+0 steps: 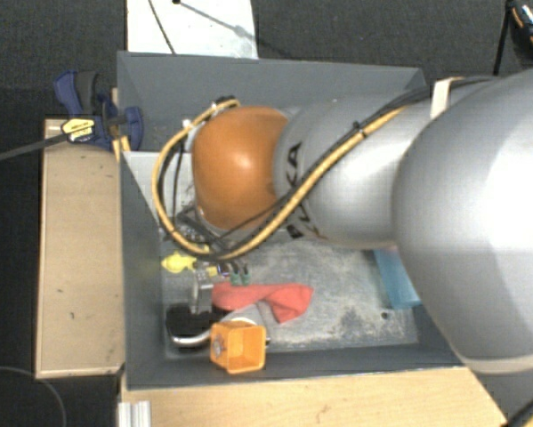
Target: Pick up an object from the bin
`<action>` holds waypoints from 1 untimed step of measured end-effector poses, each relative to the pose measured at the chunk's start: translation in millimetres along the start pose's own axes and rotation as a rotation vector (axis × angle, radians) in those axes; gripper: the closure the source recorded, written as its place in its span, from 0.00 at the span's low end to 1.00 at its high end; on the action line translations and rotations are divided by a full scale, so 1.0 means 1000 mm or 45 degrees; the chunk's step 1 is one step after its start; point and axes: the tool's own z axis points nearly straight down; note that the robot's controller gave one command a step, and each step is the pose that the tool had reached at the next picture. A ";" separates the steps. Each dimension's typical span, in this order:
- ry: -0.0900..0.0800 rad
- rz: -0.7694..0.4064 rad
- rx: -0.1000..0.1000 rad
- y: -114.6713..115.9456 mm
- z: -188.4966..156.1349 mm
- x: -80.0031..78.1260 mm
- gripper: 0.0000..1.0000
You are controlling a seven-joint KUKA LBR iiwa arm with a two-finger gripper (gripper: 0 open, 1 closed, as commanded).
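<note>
Low at the lower-left corner of the bin [275,78], the hand [202,287] hangs beside a limp red piece [270,299], apparently placed for a grasp among clustered items; open or closed cannot be told.

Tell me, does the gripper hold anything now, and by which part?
It cannot be told. The gripper sits low, close to the red floppy thing and the black object, and the arm's orange cover hides any hold.
</note>
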 end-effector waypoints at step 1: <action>-0.005 -0.108 -0.002 -0.035 0.026 -0.030 0.00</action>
